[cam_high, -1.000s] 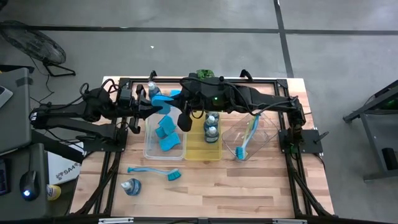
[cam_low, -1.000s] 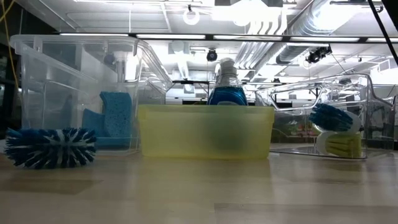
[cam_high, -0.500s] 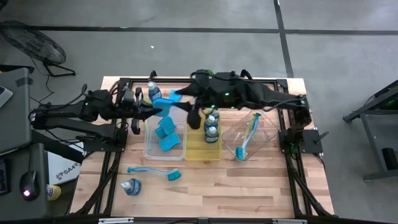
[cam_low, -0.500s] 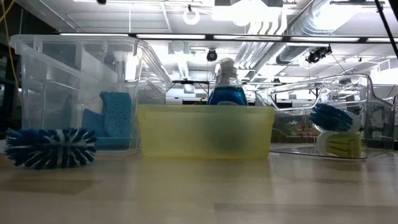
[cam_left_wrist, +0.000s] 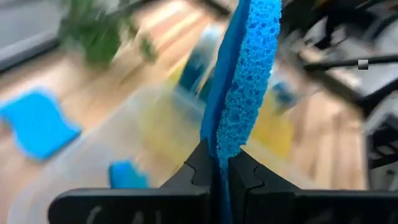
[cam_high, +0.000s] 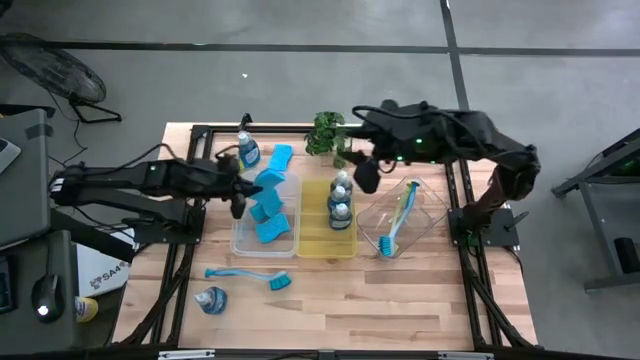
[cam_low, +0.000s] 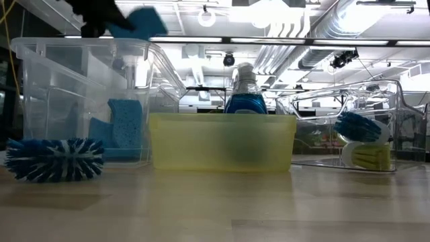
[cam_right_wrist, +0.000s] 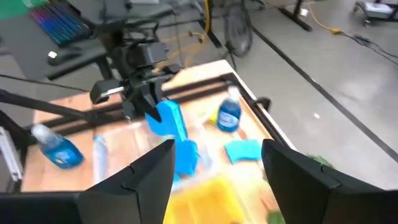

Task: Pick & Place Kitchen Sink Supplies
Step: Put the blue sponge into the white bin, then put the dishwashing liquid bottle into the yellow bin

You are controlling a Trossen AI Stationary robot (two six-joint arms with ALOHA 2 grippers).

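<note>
Now the right arm is pulled back toward its own side: the right gripper point(cam_high: 366, 176), which a second ago hung over the clear tray with sponges, is beside the potted plant point(cam_high: 327, 131) and above the far end of the yellow tray point(cam_high: 313, 246), and its fingers are spread with nothing between them. The left gripper point(cam_high: 243, 186) has come forward over the clear tray point(cam_high: 238, 240) and pinches a blue sponge point(cam_high: 266, 178), jaws pressed together on it.

From above, this held sponge is only a small blue patch at the tray's far left corner. The left wrist view tells more: the sponge point(cam_left_wrist: 239, 74) stands on its edge, its long axis going straight away from the fingers, thin side toward the camera. The low view shows it point(cam_low: 142, 22) high above the tray rim, not touching.

Only the high view shows the rest: more sponges point(cam_high: 272, 222) lying in the clear tray, one sponge point(cam_high: 280, 156) on the table behind it, a soap bottle point(cam_high: 246, 149) beside that, three bottles point(cam_high: 340, 203) in the yellow tray, a blue brush point(cam_high: 250, 276) lying left to right on the near table, its head to the right, and another brush point(cam_high: 399, 222) leaning in the right clear tray point(cam_high: 432, 214).
</note>
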